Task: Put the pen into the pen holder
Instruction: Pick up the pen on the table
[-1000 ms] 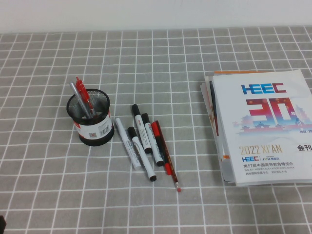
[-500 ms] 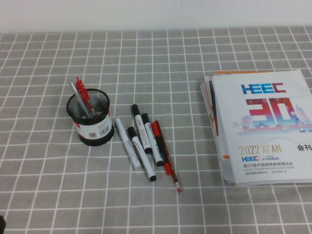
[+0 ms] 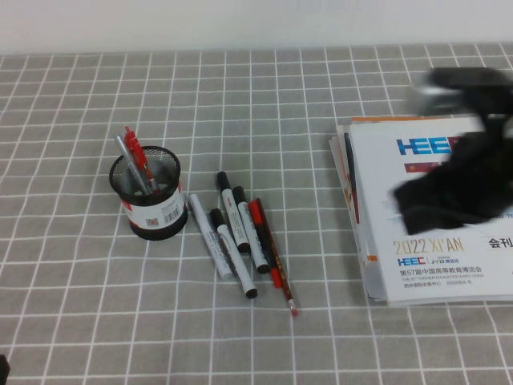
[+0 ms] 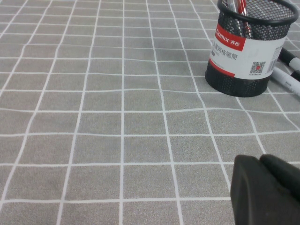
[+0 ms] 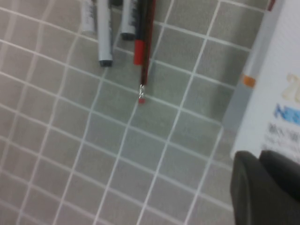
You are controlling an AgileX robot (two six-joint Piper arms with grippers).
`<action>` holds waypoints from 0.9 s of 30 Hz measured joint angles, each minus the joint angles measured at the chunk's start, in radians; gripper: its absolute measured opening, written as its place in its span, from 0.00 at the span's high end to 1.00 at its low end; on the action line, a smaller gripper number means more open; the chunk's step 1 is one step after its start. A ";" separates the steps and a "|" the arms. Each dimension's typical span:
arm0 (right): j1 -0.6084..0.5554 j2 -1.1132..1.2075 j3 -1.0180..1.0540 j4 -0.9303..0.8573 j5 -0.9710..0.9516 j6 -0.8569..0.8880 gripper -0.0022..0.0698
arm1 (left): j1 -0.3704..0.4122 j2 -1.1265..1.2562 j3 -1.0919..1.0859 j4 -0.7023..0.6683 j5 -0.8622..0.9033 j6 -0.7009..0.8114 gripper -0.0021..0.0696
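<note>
Now the right gripper (image 3: 449,196) has swung in above the booklets (image 3: 425,265), its claw state unclear. The pen (image 3: 276,261) lies ungrasped beside the markers (image 3: 232,237), near the pen holder (image 3: 147,196). The left gripper (image 4: 265,192) waits low, its state unreadable too.

markers (image 3: 232,241) crowding pen (image 3: 276,265), right side seemingly open

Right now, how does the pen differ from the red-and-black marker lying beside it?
The pen is much thinner than the marker, and it reaches farther toward the robot, ending in a small pale-and-red tip. The marker is red over most of its body; the pen is dark red. Both lie flat on the cloth, side by side, outside the holder. The right gripper is over the booklets; the left gripper is low, near the holder.
</note>
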 joint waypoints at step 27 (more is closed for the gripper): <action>0.253 0.779 -0.706 -0.287 0.156 0.126 0.59 | 0.000 0.000 0.000 0.000 0.000 0.000 0.98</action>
